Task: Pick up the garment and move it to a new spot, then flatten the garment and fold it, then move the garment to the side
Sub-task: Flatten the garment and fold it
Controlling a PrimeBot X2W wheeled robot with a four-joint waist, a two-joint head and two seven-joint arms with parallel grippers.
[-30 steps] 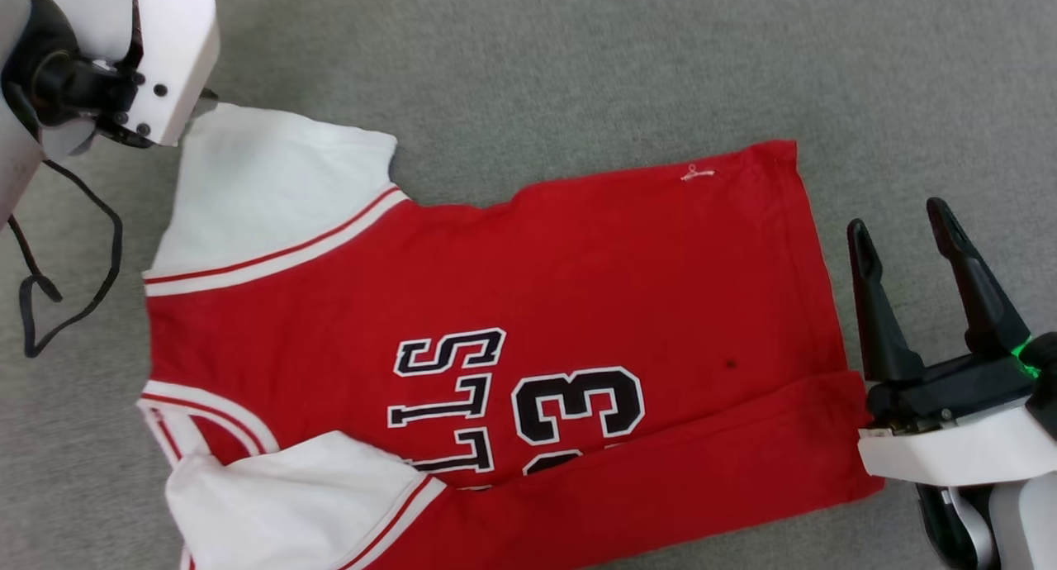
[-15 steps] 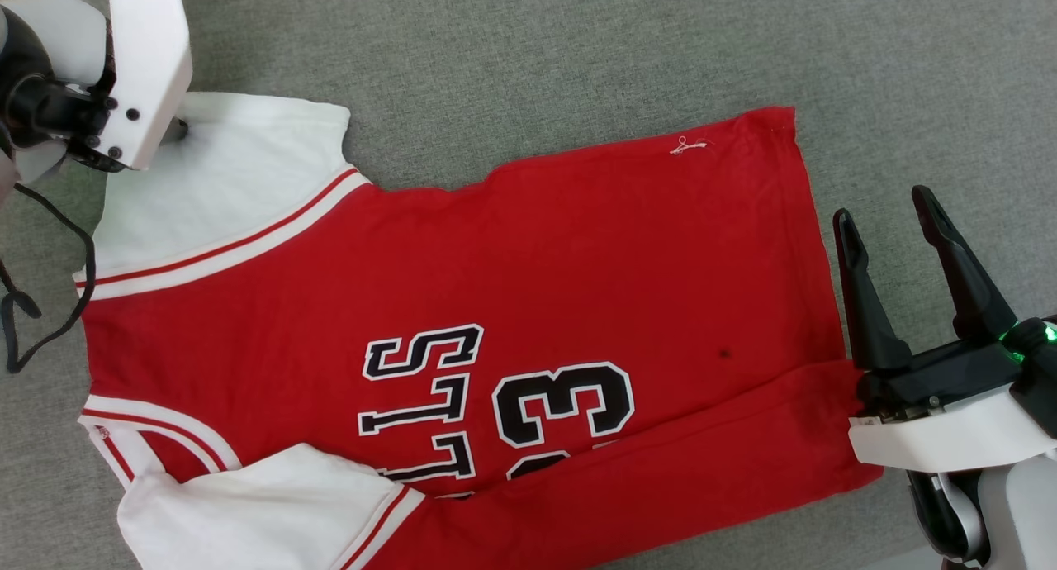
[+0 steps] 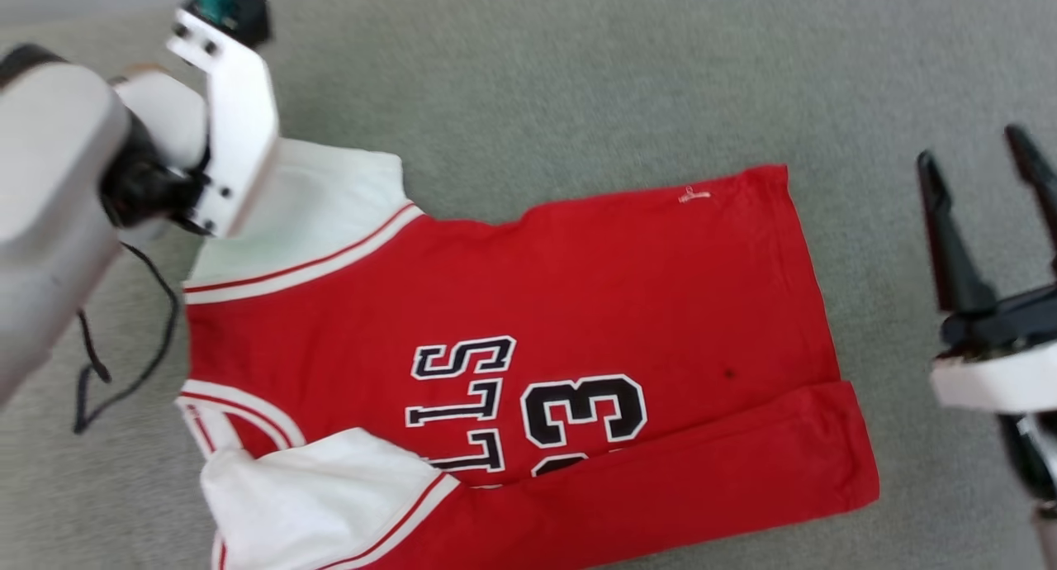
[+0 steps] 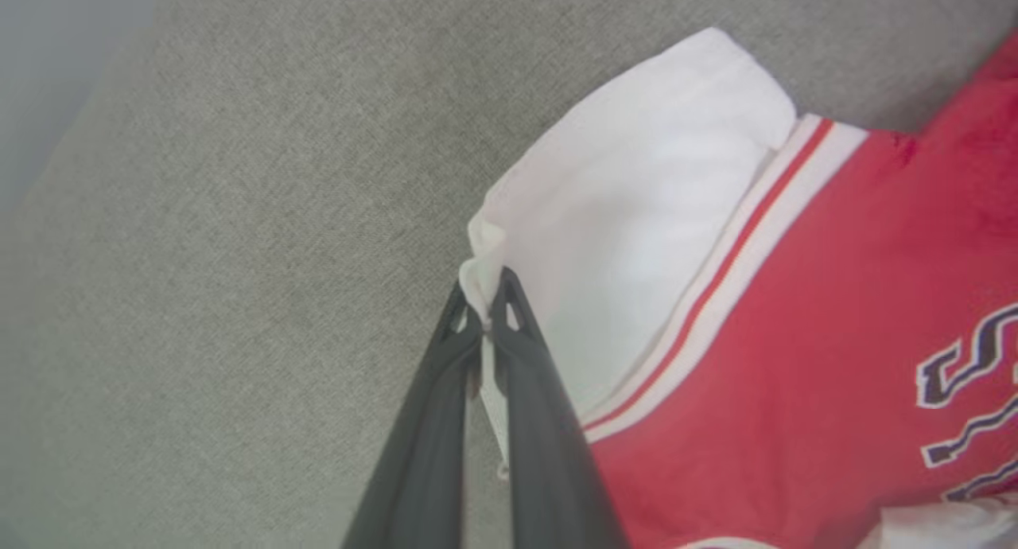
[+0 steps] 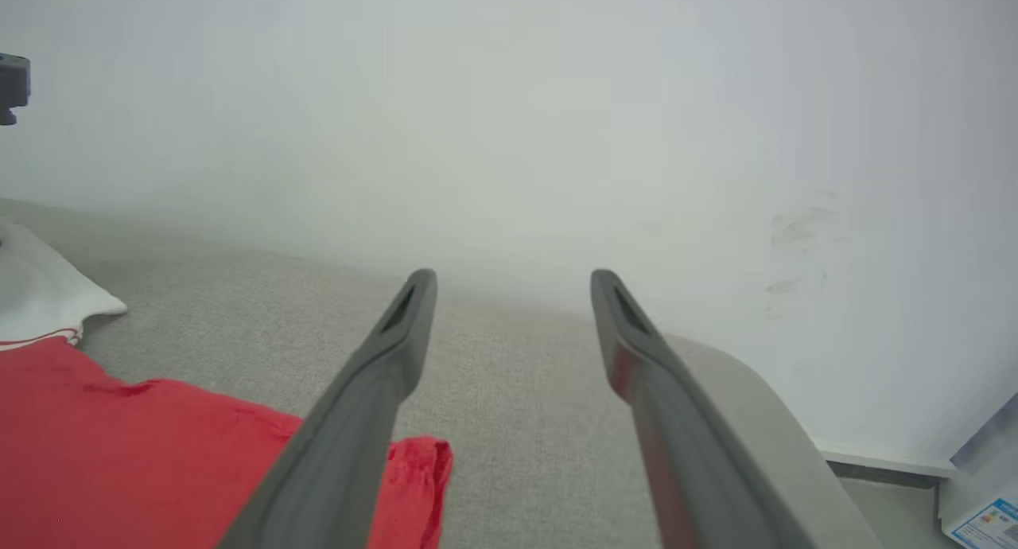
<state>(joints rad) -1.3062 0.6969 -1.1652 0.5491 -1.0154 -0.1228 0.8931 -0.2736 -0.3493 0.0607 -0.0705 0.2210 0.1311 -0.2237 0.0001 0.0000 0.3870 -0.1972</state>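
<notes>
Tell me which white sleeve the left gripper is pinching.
The far sleeve, spread open: the left gripper is shut on its edge. The near sleeve lies folded over the garment front.

My left gripper [image 4: 483, 314], pinched on the edge of the garment's [image 3: 578, 289] white sleeve [image 3: 330, 198], has stayed at about the same height, its forearm looming larger over that sleeve. My right gripper [image 3: 970, 147] has drawn away from the folded hem [image 3: 850, 463] it touched. My head view has swung too.
</notes>
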